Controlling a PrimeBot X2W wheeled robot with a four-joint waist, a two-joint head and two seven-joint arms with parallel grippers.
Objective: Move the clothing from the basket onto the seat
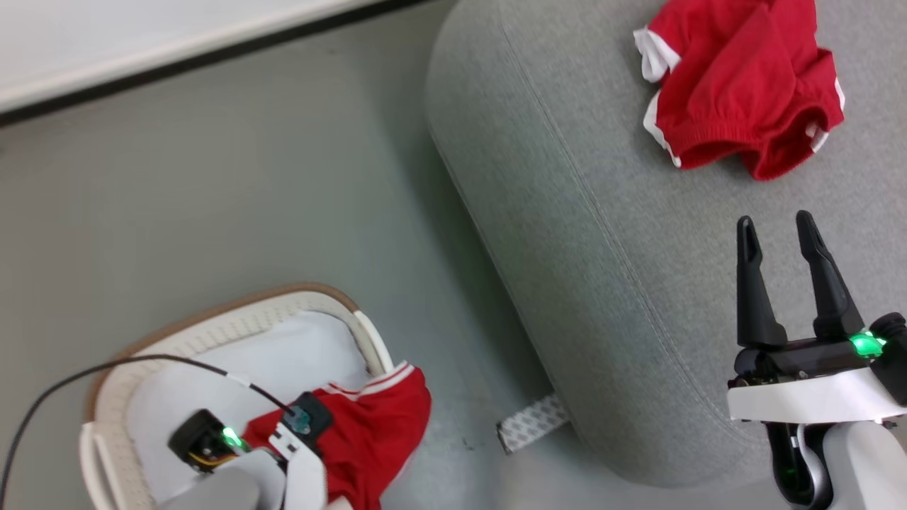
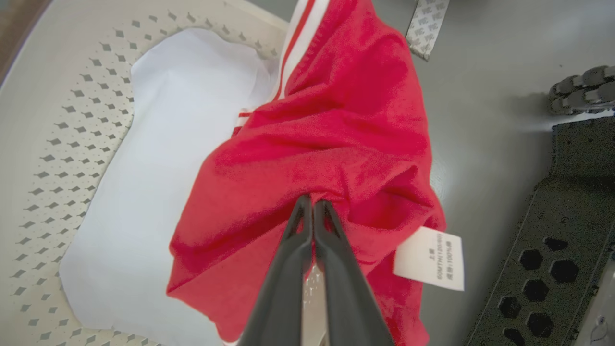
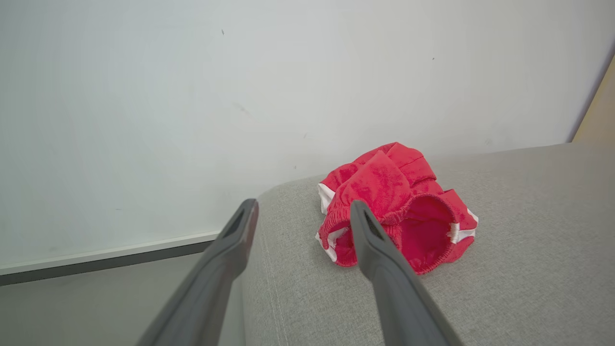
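**patchbay:** Two reds, two spots. Nearest, at 7 o'clock in the head view, the left end effector [image 2: 312, 207] has its fingers pinched together on a bunched fold of the red garment [image 2: 336, 134]. That one's half in the basket [image 1: 212, 319] and half slung over its rim toward 3 o'clock. Why grab mid-cloth?

**servo_sam:** My guess is that a gathered fold gives thin fingers something to bite, and the white pad [image 2: 168, 144] underneath won't come along. A lift looks next, though the hanging hem could snag the rim.

**patchbay:** And the right end effector [image 1: 776, 227] at 4 o'clock?

**servo_sam:** Fingers apart, holding nothing, hovering over the seat [image 1: 602, 297]. Probably parked out of the way. Farther off at 1 o'clock, the red shorts [image 1: 737, 92] lie crumpled on the seat, so that half's done.
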